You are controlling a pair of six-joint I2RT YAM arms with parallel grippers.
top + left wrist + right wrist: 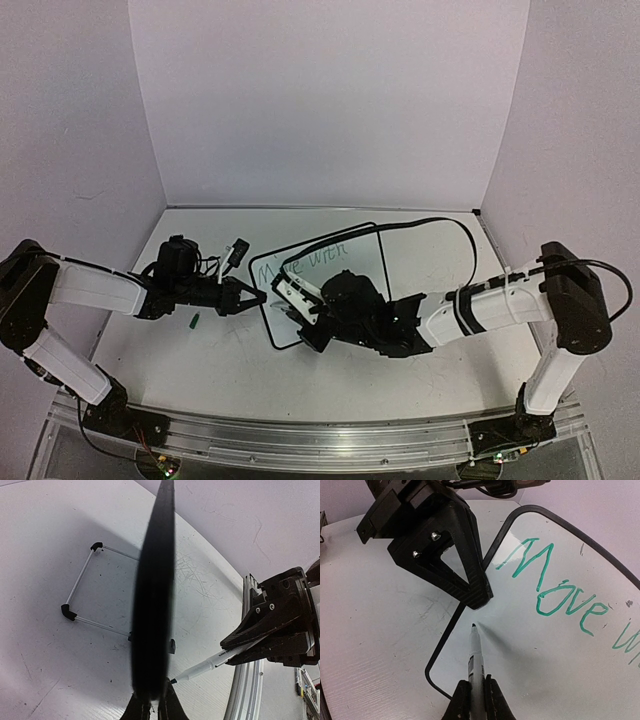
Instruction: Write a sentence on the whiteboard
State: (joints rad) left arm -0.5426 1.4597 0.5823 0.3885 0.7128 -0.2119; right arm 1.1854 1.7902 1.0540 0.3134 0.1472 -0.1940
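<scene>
The whiteboard (362, 258) lies mid-table, black-framed, with green writing "Move wi…" (560, 595) along its far part. My left gripper (252, 297) is shut on the board's left edge, which shows edge-on as a dark band (155, 580) between its jaws (154, 696). My right gripper (292, 300) is shut on a white marker (476, 655); the gripper (476, 684) holds the marker's dark tip at the board's bare near-left corner, below the "M". I cannot tell if the tip touches. The marker (210, 664) also shows in the left wrist view.
A small green cap (195, 321) lies on the tabletop left of the board. A black cable (440, 225) loops over the board's far right. A small black camera is mounted behind the left gripper. A thin white-rod frame with black corners (80, 585) sits beside the board.
</scene>
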